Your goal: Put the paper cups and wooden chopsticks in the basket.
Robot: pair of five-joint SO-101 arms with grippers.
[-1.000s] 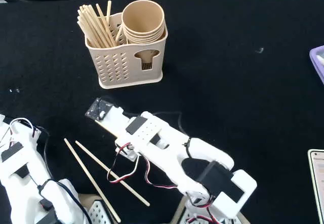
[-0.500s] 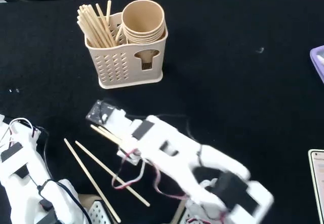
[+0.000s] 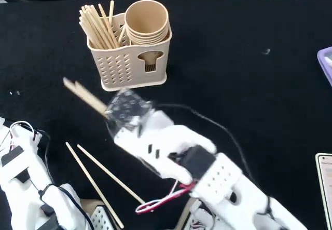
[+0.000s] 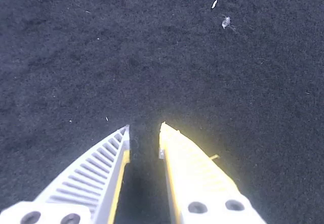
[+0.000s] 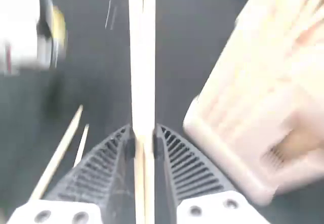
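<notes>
1. Chopstick pair (image 3: 83, 95), seen from the high view, has risen off the table (image 3: 249, 84) within the last second. The right gripper (image 3: 123, 111) pinches it and has swung from the near-left area toward the basket (image 3: 129, 66) by the far edge. The paper cups (image 3: 147, 19) already stand in that basket. Two loose chopsticks (image 3: 106, 180) lie by the near edge, so work remains.
2. Left wrist view: the left gripper (image 4: 144, 133) hangs over bare table, its fingers slightly apart and holding nothing.
3. Right wrist view: the fingers (image 5: 101, 168) are clamped on the chopstick pair, with the basket just beside. Dropping the pair in looks like the next step.
</notes>
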